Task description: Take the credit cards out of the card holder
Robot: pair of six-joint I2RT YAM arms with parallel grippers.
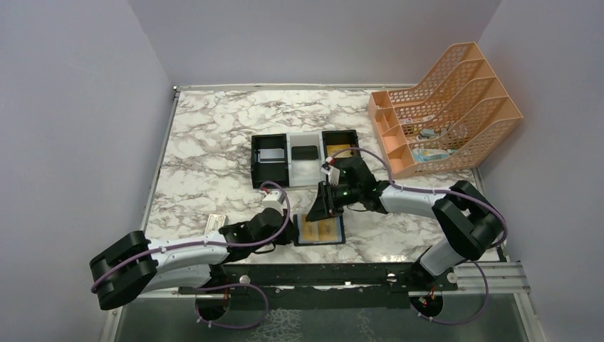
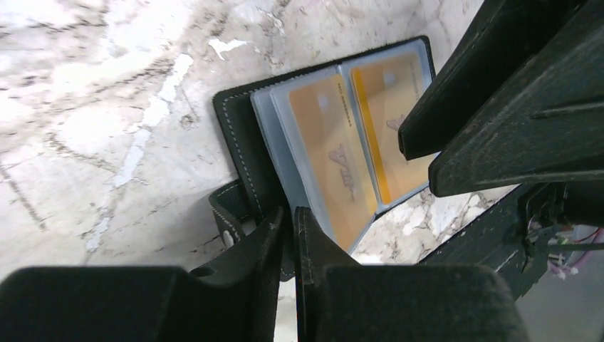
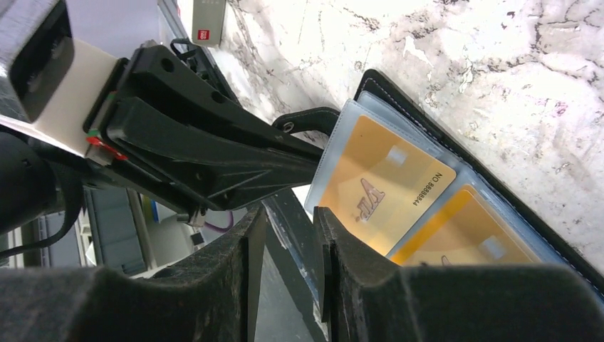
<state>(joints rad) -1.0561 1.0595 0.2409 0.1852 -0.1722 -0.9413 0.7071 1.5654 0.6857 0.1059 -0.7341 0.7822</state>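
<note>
The black card holder (image 1: pixel 340 229) lies open near the table's front edge. Two gold-tan credit cards (image 2: pixel 335 157) (image 2: pixel 390 100) sit in its bluish clear sleeves, as the right wrist view also shows (image 3: pixel 377 189) (image 3: pixel 463 239). My left gripper (image 1: pixel 293 234) (image 2: pixel 288 221) is shut on the holder's black left edge (image 2: pixel 238 135) beside the side tab (image 2: pixel 224 206). My right gripper (image 1: pixel 318 210) (image 3: pixel 288 221) hovers over the holder's left part. Its jaws stand a small gap apart, next to the sleeve corner, with nothing held between them.
A black-white-black tray (image 1: pixel 305 171) stands behind the holder, with a silver-grey flat card (image 1: pixel 271 158) in its left compartment. An orange file rack (image 1: pixel 445 107) is at the back right. A white box with a red mark (image 1: pixel 214 223) lies left of my left gripper. A black rail (image 1: pixel 342 274) runs along the front edge.
</note>
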